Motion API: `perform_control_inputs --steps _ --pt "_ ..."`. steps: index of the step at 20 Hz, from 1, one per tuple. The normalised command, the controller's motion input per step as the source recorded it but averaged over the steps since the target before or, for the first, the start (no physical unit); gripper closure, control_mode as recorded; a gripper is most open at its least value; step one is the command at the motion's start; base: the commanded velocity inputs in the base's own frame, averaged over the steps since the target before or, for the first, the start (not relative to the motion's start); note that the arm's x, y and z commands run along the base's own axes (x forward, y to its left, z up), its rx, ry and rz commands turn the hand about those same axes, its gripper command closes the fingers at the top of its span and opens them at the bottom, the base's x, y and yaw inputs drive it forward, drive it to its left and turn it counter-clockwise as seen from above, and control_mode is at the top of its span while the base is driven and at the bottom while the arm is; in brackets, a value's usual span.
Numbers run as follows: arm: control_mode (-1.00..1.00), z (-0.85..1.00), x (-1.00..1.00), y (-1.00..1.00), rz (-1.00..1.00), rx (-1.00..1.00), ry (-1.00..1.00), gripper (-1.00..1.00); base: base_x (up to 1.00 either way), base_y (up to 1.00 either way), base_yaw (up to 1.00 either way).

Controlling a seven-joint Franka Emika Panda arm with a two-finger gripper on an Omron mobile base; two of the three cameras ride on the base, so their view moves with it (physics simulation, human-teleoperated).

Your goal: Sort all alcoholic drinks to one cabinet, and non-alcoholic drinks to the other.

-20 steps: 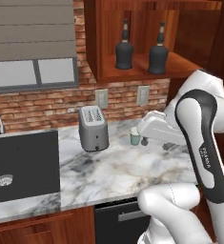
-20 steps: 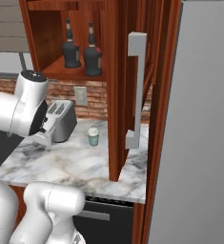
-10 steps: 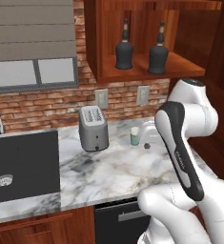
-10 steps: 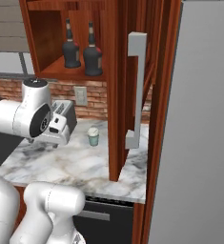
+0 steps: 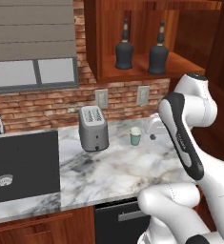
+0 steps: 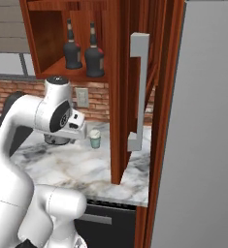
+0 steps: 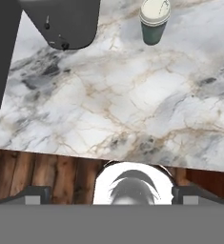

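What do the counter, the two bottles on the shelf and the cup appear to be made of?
The counter looks like polished marble: white with grey and tan veins. The two bottles look like dark matte glass, though coated ceramic is possible. The cup looks like matte paper or plastic, pale green with a white lid.

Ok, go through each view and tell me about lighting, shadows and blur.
Left base view: even light, soft shadow under the toaster. Right base view: cabinet interior darker, black bottles still distinct. Hand view: flat light, no glare on the counter; cup sharp.
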Motion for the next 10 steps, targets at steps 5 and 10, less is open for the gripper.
perform_control_inputs --steps 5,10 --pt "-1.0 -0.14 0.46 -0.04 0.0 0.0 0.0 -1.0 0.0 0.0 0.0" --pt "-1.0 -0.17 0.4 -0.03 0.0 0.0 0.0 -1.0 0.0 0.0 0.0"
